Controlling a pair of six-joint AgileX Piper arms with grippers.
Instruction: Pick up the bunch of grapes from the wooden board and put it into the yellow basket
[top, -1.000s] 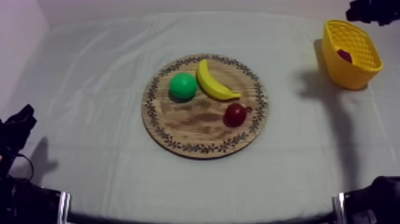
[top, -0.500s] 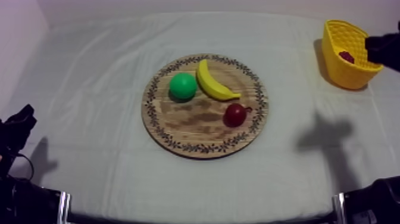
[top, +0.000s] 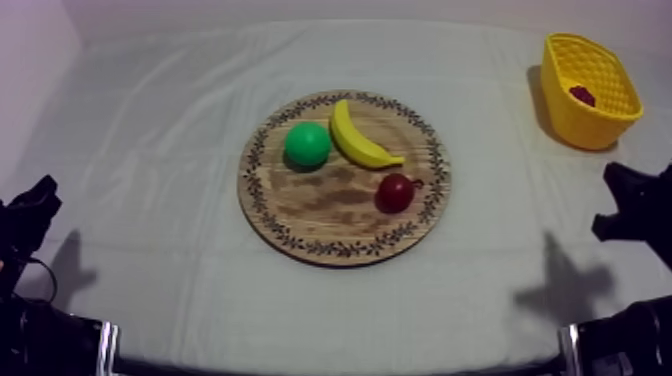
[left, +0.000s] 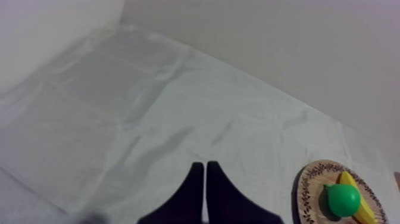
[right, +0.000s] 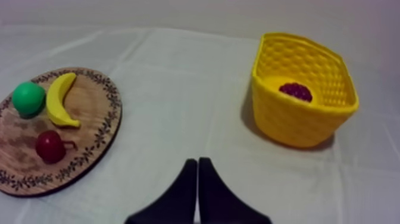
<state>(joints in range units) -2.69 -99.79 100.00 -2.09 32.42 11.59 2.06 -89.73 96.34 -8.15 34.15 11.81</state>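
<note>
The left hand (top: 32, 205) sits low at 8 o'clock in the overhead view, its two black fingers (left: 196, 187) pressed together in a narrow wedge with nothing between them. The right hand (top: 628, 200) hangs at about 3 o'clock, its fingers (right: 189, 182) likewise closed on nothing. The left arm (top: 50, 345) shows at 7 o'clock, the right arm (top: 630, 335) at 5 o'clock.

One round wooden board (top: 320, 212), one yellow basket (top: 585, 125), one banana (top: 355, 138), one round green fruit (top: 307, 144), one small red fruit (top: 394, 193). One dark purplish cluster lies in the basket, probably the single bunch of grapes (right: 296, 91).
</note>
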